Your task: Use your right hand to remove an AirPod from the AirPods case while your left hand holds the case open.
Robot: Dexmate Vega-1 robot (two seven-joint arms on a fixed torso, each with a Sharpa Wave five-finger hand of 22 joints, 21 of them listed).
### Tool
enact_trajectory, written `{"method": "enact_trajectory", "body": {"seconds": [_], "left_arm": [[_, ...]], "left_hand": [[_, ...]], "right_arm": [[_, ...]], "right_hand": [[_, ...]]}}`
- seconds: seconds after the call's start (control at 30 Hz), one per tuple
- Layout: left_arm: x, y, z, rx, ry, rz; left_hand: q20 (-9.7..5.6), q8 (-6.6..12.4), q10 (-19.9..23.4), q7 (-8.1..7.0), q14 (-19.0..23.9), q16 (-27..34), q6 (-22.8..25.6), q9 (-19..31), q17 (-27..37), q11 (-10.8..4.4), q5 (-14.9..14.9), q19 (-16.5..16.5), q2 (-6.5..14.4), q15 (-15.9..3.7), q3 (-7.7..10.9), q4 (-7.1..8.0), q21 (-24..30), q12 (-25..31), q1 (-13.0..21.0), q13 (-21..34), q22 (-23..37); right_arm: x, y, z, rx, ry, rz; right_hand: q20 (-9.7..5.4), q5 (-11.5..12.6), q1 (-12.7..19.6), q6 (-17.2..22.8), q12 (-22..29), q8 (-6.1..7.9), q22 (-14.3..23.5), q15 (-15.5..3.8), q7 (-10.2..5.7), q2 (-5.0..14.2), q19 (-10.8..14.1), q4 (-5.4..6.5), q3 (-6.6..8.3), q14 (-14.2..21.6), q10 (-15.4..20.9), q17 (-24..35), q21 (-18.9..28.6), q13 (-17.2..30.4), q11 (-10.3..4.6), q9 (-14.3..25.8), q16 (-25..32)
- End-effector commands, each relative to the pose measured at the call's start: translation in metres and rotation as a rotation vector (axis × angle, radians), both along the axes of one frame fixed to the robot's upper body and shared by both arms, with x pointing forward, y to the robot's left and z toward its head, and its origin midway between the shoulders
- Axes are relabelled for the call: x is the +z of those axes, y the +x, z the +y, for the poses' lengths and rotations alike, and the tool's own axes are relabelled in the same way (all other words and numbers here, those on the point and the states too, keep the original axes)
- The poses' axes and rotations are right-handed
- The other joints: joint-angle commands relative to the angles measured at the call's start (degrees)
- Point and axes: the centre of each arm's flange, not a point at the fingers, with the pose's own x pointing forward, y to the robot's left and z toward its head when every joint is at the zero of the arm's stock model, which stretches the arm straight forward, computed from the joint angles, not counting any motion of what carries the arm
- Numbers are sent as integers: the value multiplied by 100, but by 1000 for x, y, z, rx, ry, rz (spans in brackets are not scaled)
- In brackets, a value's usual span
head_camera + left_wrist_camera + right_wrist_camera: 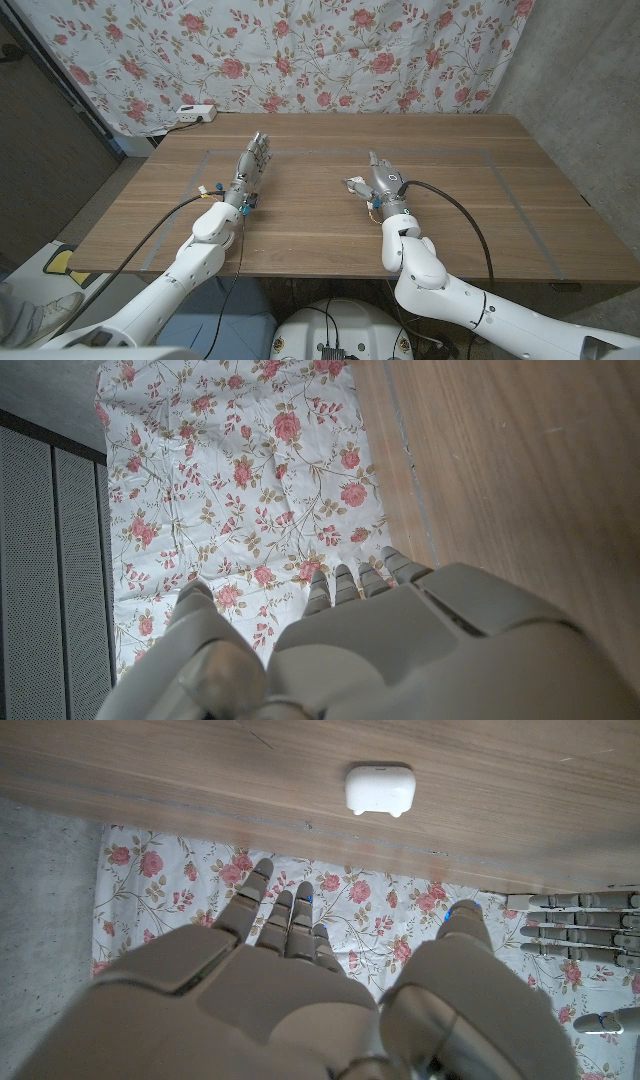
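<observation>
Floral cloth point(300, 60) backs table point(480, 200); power strip point(195, 113) at edge.

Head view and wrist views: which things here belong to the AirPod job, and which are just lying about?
For the job:
AirPods case, on the table, untouched
left hand, holding nothing
right hand, holding nothing
wooden table

Lying about:
white power strip, by the table's far left corner
floral cloth, hanging behind

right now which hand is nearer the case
Right. The case lies below the right hand, by its thumb; the left hand stands farther off, to the case's side.
</observation>
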Motion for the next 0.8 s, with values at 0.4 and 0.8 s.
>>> {"method": "enact_trajectory", "body": {"seconds": [0.4, 0.8], "left_arm": [[-6, -2, 1, -32, 1, -21], [-5, -5, 3, -15, -4, -20]], "left_hand": [[-35, 14, 32, -16, -53, 36, 20, 32, 27, -19, -2, -20, -28, -8, 56, 16, 39, 9, 59, 19, 25], [-35, 13, 28, -16, -53, 36, 13, 32, 26, -33, -3, -29, -32, -15, 64, 6, 35, 5, 64, 19, 25]], "right_arm": [[1, 2, 14, -48, -55, -2], [7, 6, 18, -71, -60, -6]], "right_hand": [[-18, -13, 67, -12, 85, 15, 15, 30, -17, -5, 183, -11, 26, 136, 237, 34, 50, 40, 74, 22, 48], [-16, -18, -80, 128, 156, 68, 18, -13, 135, -106, 357, 53, -73, 322, 454, 51, 73, 67, 78, 25, 101]]}}
